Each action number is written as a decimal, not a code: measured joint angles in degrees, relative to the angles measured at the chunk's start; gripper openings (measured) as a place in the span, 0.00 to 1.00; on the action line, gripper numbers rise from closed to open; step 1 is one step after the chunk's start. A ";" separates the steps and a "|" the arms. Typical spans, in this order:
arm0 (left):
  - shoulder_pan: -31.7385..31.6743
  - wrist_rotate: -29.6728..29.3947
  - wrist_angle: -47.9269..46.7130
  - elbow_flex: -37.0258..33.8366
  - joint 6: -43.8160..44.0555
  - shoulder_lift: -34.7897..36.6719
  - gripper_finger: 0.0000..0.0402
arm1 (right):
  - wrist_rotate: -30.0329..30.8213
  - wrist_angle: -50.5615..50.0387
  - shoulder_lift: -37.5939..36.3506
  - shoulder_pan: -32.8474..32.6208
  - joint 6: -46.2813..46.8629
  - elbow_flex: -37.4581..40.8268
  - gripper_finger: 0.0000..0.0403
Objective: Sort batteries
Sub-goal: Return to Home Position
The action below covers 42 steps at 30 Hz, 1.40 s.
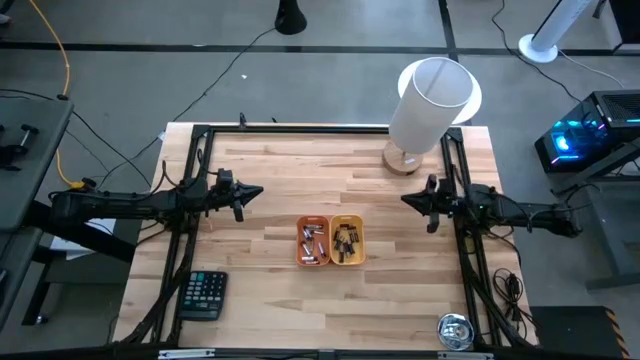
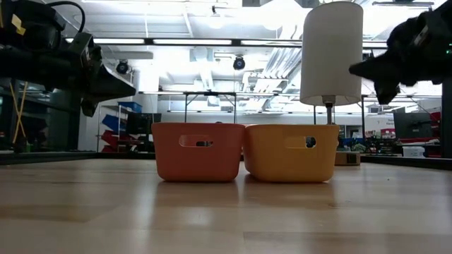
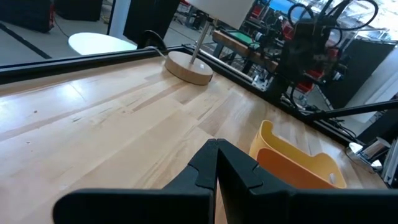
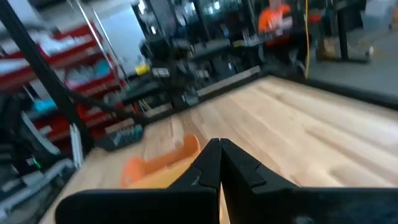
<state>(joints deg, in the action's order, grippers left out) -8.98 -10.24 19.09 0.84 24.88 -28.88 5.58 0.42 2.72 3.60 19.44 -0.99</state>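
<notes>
An orange tray point(image 1: 312, 241) and a yellow tray point(image 1: 348, 240) stand side by side on the wooden table's middle, each holding several batteries: silvery ones point(image 1: 311, 244) in the orange, dark ones point(image 1: 346, 240) in the yellow. My left gripper point(image 1: 258, 192) hangs shut above the table's left side, pointing toward the trays. My right gripper point(image 1: 406, 199) hangs shut above the right side, pointing left. Nothing sits between either pair of fingers point(image 3: 217, 163) point(image 4: 219, 163).
A white-shaded lamp point(image 1: 430, 105) on a round wooden base point(image 1: 403, 159) stands at the far right. A black calculator point(image 1: 203, 294) lies near the front left corner, and a small shiny round thing point(image 1: 455, 331) near the front right. Bare wood lies around the trays.
</notes>
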 joint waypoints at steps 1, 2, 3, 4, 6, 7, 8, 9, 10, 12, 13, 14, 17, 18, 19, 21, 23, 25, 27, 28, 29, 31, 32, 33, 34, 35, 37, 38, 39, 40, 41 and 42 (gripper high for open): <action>-0.02 0.02 0.00 0.00 0.00 -0.01 0.00 | 0.00 0.10 -1.30 0.00 0.00 -0.02 0.00; -0.02 0.02 0.00 0.00 0.01 -0.01 0.00 | 0.00 0.16 -2.56 0.00 0.00 -0.02 0.00; 0.01 0.00 -0.02 0.00 0.00 0.00 0.00 | 0.00 0.50 -2.74 0.00 -0.01 -0.06 0.00; 0.00 0.02 -0.18 0.00 0.00 0.02 0.00 | 0.00 1.10 -2.72 0.00 0.01 -0.09 0.00; 0.11 0.00 -1.02 0.00 0.00 0.75 0.00 | 0.00 1.08 -2.71 0.00 0.00 -0.09 0.00; 0.16 -0.06 -1.15 0.00 -0.02 1.70 0.00 | 0.00 0.76 -2.73 0.00 0.00 -0.09 0.00; 0.27 -0.17 -1.74 0.00 -0.02 3.16 0.00 | 0.02 0.28 -2.73 0.00 0.00 -0.09 0.00; 0.42 -0.20 -2.75 0.00 -0.01 4.92 0.00 | 0.02 0.04 -2.73 0.00 0.00 -0.09 0.00; 0.60 -0.26 -3.87 0.00 -0.02 6.93 0.00 | 0.02 0.02 -2.71 0.00 0.00 -0.09 0.00; 1.01 -0.28 -6.46 0.00 0.00 11.69 0.00 | 0.02 0.15 -2.37 0.08 0.00 -0.09 0.00; 1.19 -0.28 -7.20 0.00 -0.02 14.31 0.00 | 0.02 0.09 -2.31 0.13 -0.01 -0.09 0.00; 1.33 -0.27 -7.81 0.00 -0.02 16.51 0.00 | 0.02 -0.05 -2.30 0.13 0.00 -0.09 0.00; 1.32 -0.28 -8.86 0.04 0.00 22.20 0.00 | 0.02 0.02 -2.32 0.13 0.00 -0.09 0.00; 1.26 -0.27 -8.63 0.04 0.00 23.68 0.00 | 0.02 0.02 -2.32 0.13 0.00 -0.09 0.00; 1.15 -0.26 -8.47 0.04 0.00 25.17 0.00 | 0.02 0.00 -2.32 0.13 0.00 -0.09 0.00; 1.08 -0.28 -8.53 0.04 -0.01 27.83 0.00 | 0.02 0.01 -2.32 0.13 0.00 -0.09 0.00; 1.10 -0.28 -7.64 0.07 -0.04 28.72 0.00 | 0.02 0.04 -2.32 0.13 0.00 -0.09 0.00; 1.14 -0.35 -6.21 0.02 -0.02 28.58 0.00 | 0.01 0.00 -2.30 0.13 0.00 -0.09 0.00; 1.14 -0.38 -5.70 0.07 -0.01 28.60 0.00 | 0.02 0.02 -2.39 0.13 -0.01 -0.09 0.00; 1.16 -0.42 -5.78 0.07 -0.02 28.53 0.00 | 0.02 0.03 -2.40 0.13 0.00 -0.09 0.00; 1.16 -0.37 -6.05 0.04 -0.02 28.52 0.00 | 0.04 0.05 -2.32 0.13 0.00 -0.09 0.00; 1.16 -0.39 -6.03 0.04 -0.02 28.52 0.00 | 0.02 0.05 -2.34 0.13 0.00 -0.07 0.00; 1.16 -0.39 -5.94 0.04 -0.02 28.52 0.00 | 0.02 0.03 -2.34 0.13 0.00 -0.07 0.00; 1.16 -0.39 -5.92 0.04 -0.02 28.52 0.00 | 0.02 0.02 -2.34 0.13 0.00 -0.07 0.00; 1.16 -0.39 -5.94 0.04 -0.02 28.52 0.00 | 0.02 0.05 -2.34 0.13 0.00 -0.07 0.00; 1.16 -0.39 -5.95 0.04 -0.02 28.52 0.00 | 0.02 0.05 -2.34 0.13 0.00 -0.07 0.00; 1.16 -0.39 -5.99 0.04 -0.02 28.52 0.00 | 0.02 0.05 -2.32 0.13 0.00 -0.07 0.00; 1.16 -0.39 -5.98 0.04 -0.02 28.52 0.00 | 0.02 0.05 -2.32 0.13 0.00 -0.07 0.00; 1.16 -0.41 -5.95 0.04 -0.02 28.52 0.00 | 0.02 0.05 -2.32 0.13 0.00 -0.07 0.00; 1.16 -0.39 -5.95 0.04 -0.02 28.52 0.00 | 0.02 0.05 -2.32 0.13 0.00 -0.07 0.00; 1.16 -0.39 -5.97 0.04 -0.02 28.52 0.00 | 0.02 0.05 -2.32 0.13 0.00 -0.07 0.00; 1.16 -0.40 -5.98 0.04 0.00 28.52 0.00 | 0.02 0.05 -2.32 0.13 0.00 -0.05 0.00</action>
<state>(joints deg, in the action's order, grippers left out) -7.81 -10.64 13.11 0.89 24.88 -0.36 5.61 0.47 0.40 3.73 19.44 -1.05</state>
